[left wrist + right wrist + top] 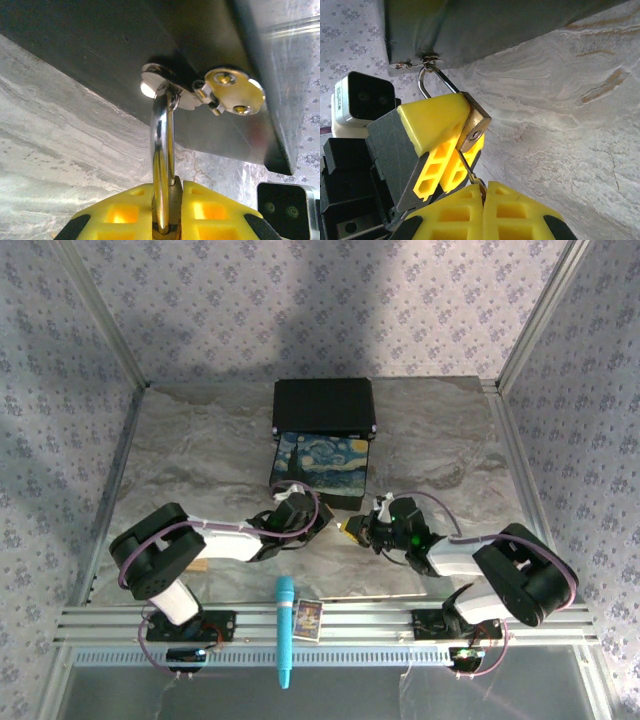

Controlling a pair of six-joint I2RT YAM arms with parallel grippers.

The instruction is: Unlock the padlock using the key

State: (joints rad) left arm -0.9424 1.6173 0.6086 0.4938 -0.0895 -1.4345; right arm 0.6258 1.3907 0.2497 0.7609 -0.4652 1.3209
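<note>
I see my right gripper (pixel 483 192) pinching the key (pixel 469 169) just short of the padlock (pixel 476 124) that the left gripper (pixel 175 200) clamps; the left wrist view adds the shackle (pixel 161 145) hooked through the box's (pixel 100 50) hasp (pixel 160 82).

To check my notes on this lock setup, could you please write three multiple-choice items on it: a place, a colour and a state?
1. The padlock hangs from: A) the hasp; B) a wall hook; C) a drawer handle.
2. The gripper fingers are: A) red; B) yellow; C) blue.
3. The key is: A) lying loose; B) just outside the padlock's keyhole; C) snapped in two.
Answers: A, its shackle threads the hasp; B, both wrist views show yellow; B, the right gripper pinches it there.
</note>
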